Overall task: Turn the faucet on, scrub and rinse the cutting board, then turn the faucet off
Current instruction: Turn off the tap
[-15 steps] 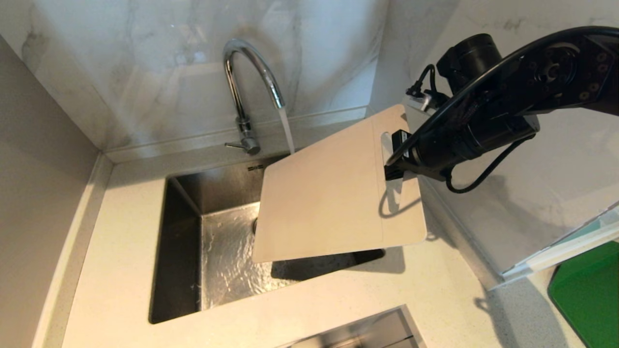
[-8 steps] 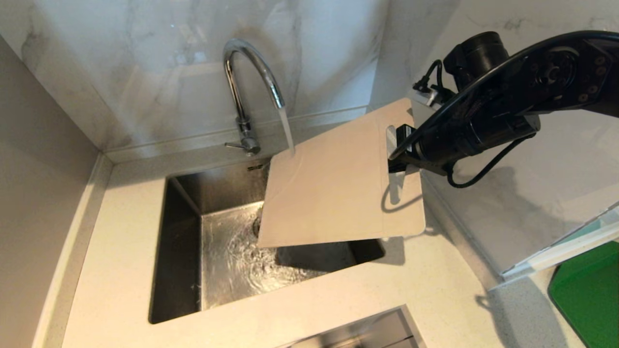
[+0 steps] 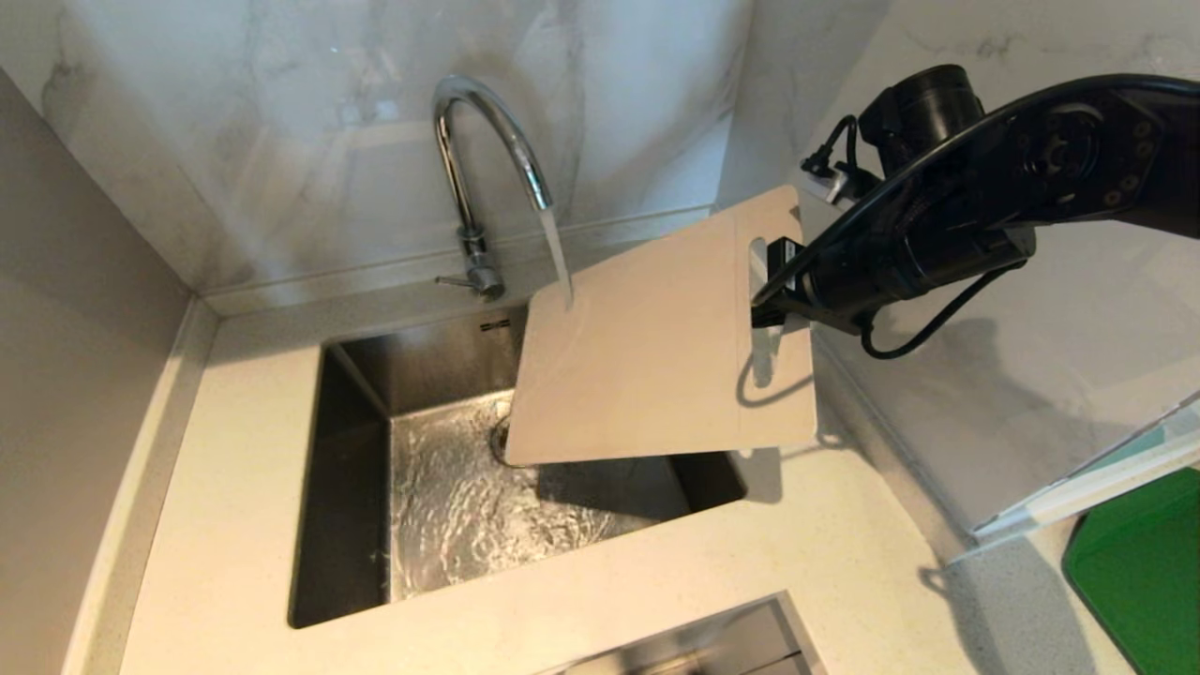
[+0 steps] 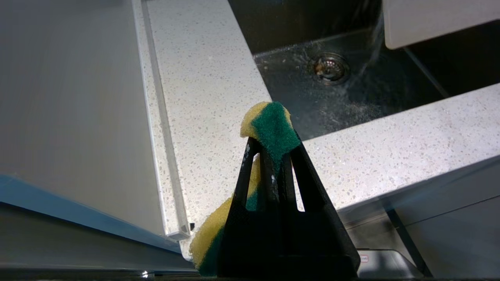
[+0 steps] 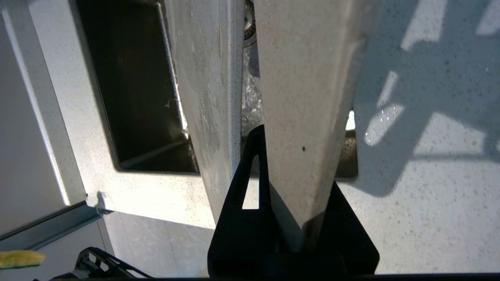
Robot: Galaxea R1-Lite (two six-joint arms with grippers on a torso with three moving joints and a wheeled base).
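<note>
Nearest, a speckled pale tabletop (image 3: 234,487) framing a steel sink (image 3: 356,525) with rippling water on its floor. Left end effector (image 4: 269,156) well above the tabletop near its front edge, clamped tight on a yellow-and-green sponge (image 4: 269,127). Over the sink's far right corner, the cutting board (image 3: 647,366) — thin, pale beige, rounded corners, elongated slot near the raised end — tilted down toward the basin, lower edge above the drain (image 4: 330,68). Right end effector (image 3: 773,281) at the slot, pinched closed on the cutting board. Farthest, the chrome gooseneck faucet (image 3: 469,187) — running, stream landing on the board's upper corner.
</note>
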